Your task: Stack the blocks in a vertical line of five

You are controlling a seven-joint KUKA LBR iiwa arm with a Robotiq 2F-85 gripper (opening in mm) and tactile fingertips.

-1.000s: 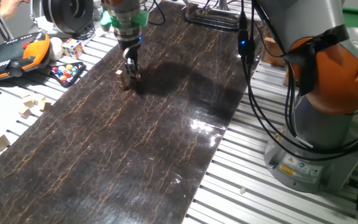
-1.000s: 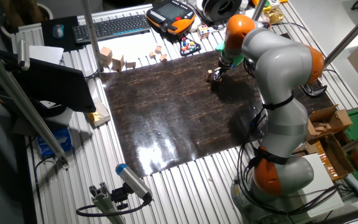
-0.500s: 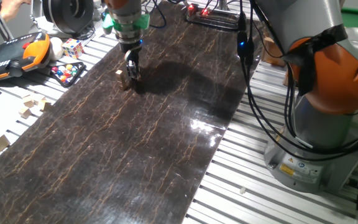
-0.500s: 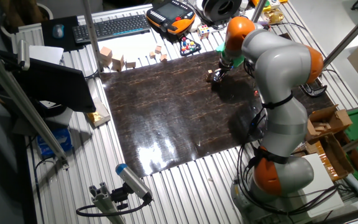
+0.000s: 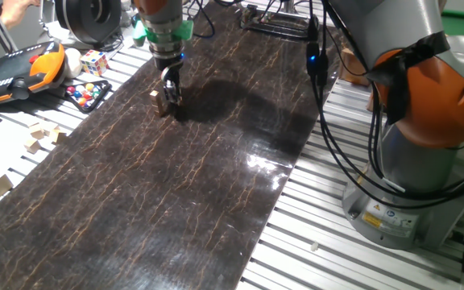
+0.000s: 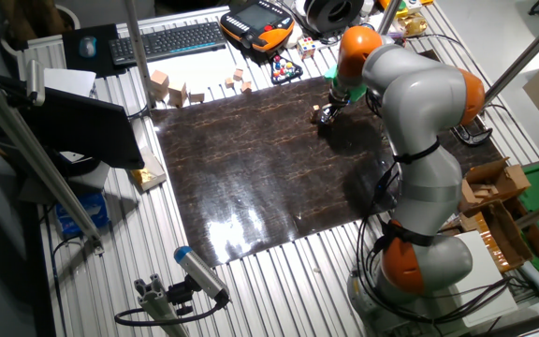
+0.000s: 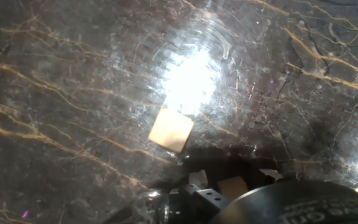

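My gripper (image 5: 170, 97) stands low over the dark marbled mat (image 5: 216, 161), near its far left edge. A small stack of tan blocks (image 5: 154, 97) stands on the mat just left of the fingers; it also shows in the other fixed view (image 6: 315, 109). In the hand view this stack (image 7: 171, 130) shows its square top ahead of the fingers. Another small tan block (image 7: 233, 185) sits between the two pale fingertips (image 7: 197, 177), with a gap on each side. The gripper (image 7: 234, 176) looks open around it. The other blocks lie left of the mat.
Left of the mat lie a multicoloured puzzle cube (image 5: 95, 61), a tray of coloured balls (image 5: 87, 94), an orange teach pendant (image 5: 22, 68) and larger pale wooden blocks (image 5: 43, 137). A keyboard (image 6: 171, 39) lies further back. The arm's base (image 5: 425, 177) stands right of the mat.
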